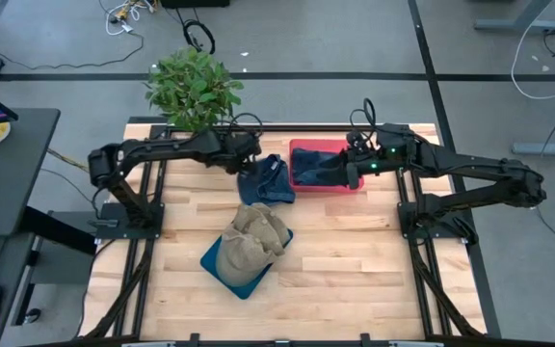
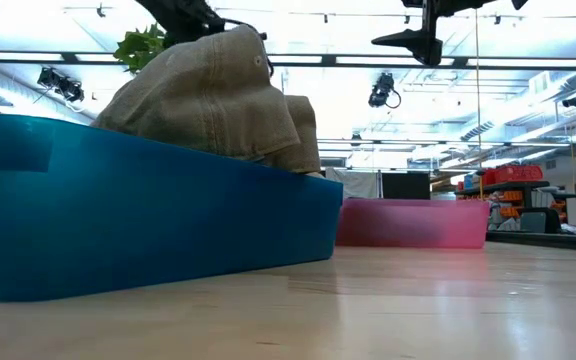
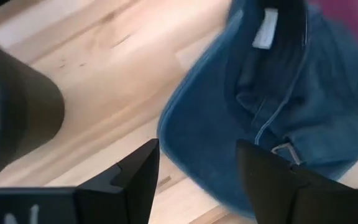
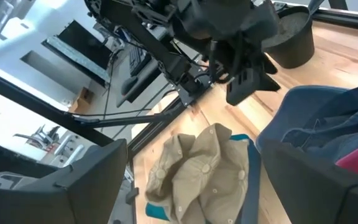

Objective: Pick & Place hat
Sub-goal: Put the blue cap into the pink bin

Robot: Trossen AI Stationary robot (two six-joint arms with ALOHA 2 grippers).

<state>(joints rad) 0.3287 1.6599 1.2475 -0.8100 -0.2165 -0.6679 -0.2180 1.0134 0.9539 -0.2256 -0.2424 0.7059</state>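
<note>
A blue denim hat (image 1: 266, 181) lies upturned on the table, against the left wall of a red bin (image 1: 308, 147). A darker blue hat (image 1: 322, 170) sits inside that bin. A tan hat (image 1: 251, 241) rests in a blue bin (image 1: 222, 273) near the table's middle. My left gripper (image 1: 251, 162) hovers open just over the blue denim hat (image 3: 260, 112), its fingers (image 3: 135, 180) standing over the hat's brim side. My right gripper (image 1: 348, 173) is open above the red bin; its wrist view shows the left gripper (image 4: 247, 71) and the tan hat (image 4: 197, 174).
A potted plant (image 1: 193, 89) stands at the table's far edge, behind the left arm. The blue bin (image 2: 148, 210) with the tan hat fills the near part of the low view, and the red bin (image 2: 413, 222) stands behind it. Bare wood lies to the near right.
</note>
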